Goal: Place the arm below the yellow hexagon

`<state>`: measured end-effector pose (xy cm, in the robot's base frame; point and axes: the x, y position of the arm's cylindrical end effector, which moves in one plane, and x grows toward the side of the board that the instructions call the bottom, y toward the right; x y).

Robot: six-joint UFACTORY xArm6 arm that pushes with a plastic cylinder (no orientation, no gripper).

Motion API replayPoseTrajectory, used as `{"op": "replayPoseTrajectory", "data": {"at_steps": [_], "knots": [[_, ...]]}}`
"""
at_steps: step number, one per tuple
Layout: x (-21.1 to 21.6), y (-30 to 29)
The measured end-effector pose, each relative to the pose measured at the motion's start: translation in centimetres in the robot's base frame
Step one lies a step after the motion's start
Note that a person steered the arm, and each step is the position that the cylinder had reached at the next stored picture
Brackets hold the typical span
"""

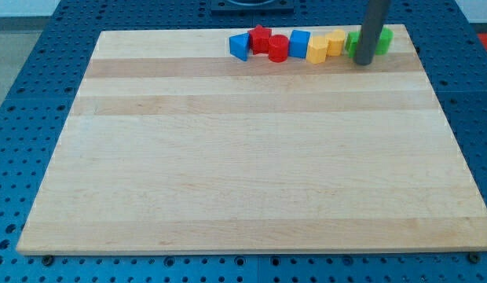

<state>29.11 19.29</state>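
Observation:
Several blocks form a row along the view's top edge of the wooden board [251, 157]. From left: a blue triangle-like block [239, 46], a red star [261, 38], a red cylinder [278, 49], a blue block [299, 42], a yellow hexagon-like block [335, 42], another yellow block, then green blocks [382, 39] partly hidden by the rod. My tip [364, 62] rests on the board to the right of and slightly below the yellow hexagon, in front of the green blocks.
The board lies on a blue perforated table [39, 94]. A dark base [251, 6] shows at the view's top centre. The board's top edge runs just behind the row of blocks.

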Motion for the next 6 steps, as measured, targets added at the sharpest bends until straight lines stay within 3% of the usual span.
{"op": "replayPoseTrajectory", "data": {"at_steps": [2,5,6], "knots": [[2.3,-3.1],[2.2,-6.5],[0.1,-6.8]]}}
